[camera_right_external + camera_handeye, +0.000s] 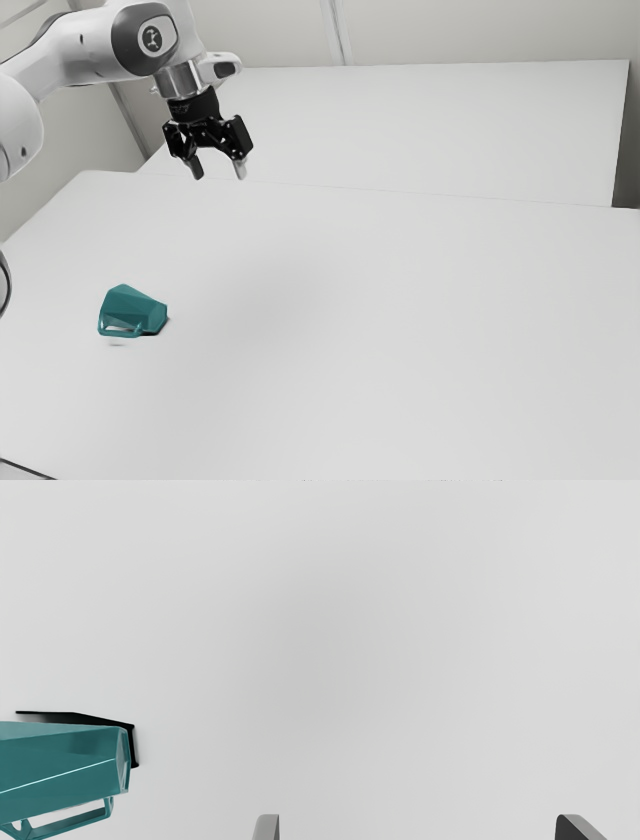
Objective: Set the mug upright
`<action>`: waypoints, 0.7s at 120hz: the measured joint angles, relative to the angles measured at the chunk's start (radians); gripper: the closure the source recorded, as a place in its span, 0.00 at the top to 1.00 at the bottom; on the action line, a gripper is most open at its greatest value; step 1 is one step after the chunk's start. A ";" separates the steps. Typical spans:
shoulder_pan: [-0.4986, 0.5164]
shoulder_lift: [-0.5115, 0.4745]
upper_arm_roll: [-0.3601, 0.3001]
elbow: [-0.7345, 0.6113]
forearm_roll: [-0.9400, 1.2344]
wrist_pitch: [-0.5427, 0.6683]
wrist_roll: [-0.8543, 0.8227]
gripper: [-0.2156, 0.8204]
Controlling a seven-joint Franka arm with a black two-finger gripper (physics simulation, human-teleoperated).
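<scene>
Righting outstanding: teal, faceted, apparently plastic mug [133, 309] lies on its side on white table [380, 330], seven o'clock from black two-fingered tool [219, 174] (exterior view), wide open, empty.

I count one mug [136, 306], at eight o'clock from the exterior view's centre, with one handle [70, 825]. There is one arm [90, 45], at ten o'clock, bearing one gripper [219, 173] with two fingers [266, 828]. One table [400, 350] lies beneath, plus one white slab [400, 125] at one o'clock, perhaps a second tabletop; its kind is hard to tell.
</scene>
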 joint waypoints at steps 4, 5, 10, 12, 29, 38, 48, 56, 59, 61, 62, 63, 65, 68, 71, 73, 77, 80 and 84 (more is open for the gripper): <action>0.000 0.000 0.000 0.000 0.000 0.004 -0.002 0.79; 0.000 0.001 0.000 0.000 0.000 0.005 -0.002 0.79; 0.000 0.002 0.000 0.000 0.000 0.008 -0.005 0.79; 0.000 0.001 0.000 0.000 0.000 0.009 -0.005 0.79; 0.010 0.020 0.035 0.008 -0.008 0.014 -0.007 0.79; 0.014 0.025 0.075 0.012 -0.007 0.012 -0.002 0.79; 0.018 0.029 0.112 0.013 -0.006 0.011 0.009 0.79; 0.018 0.039 0.140 0.013 -0.006 0.013 0.026 0.79; 0.018 0.042 0.153 0.013 -0.006 0.014 0.033 0.79; 0.018 0.044 0.161 0.013 -0.006 0.015 0.037 0.79; 0.018 0.045 0.165 0.013 -0.006 0.015 0.040 0.79; 0.018 0.046 0.169 0.013 -0.006 0.016 0.042 0.79; 0.018 0.047 0.177 0.013 -0.007 0.016 0.047 0.79; 0.018 0.048 0.189 0.013 -0.007 0.017 0.054 0.79; 0.018 0.049 0.200 0.013 -0.008 0.017 0.061 0.79; 0.018 0.049 0.208 0.013 -0.008 0.018 0.065 0.79; 0.018 0.052 0.224 0.013 -0.010 0.018 0.075 0.79; 0.018 0.053 0.236 0.013 -0.012 0.019 0.083 0.79; 0.018 0.056 0.252 0.013 -0.013 0.019 0.093 0.79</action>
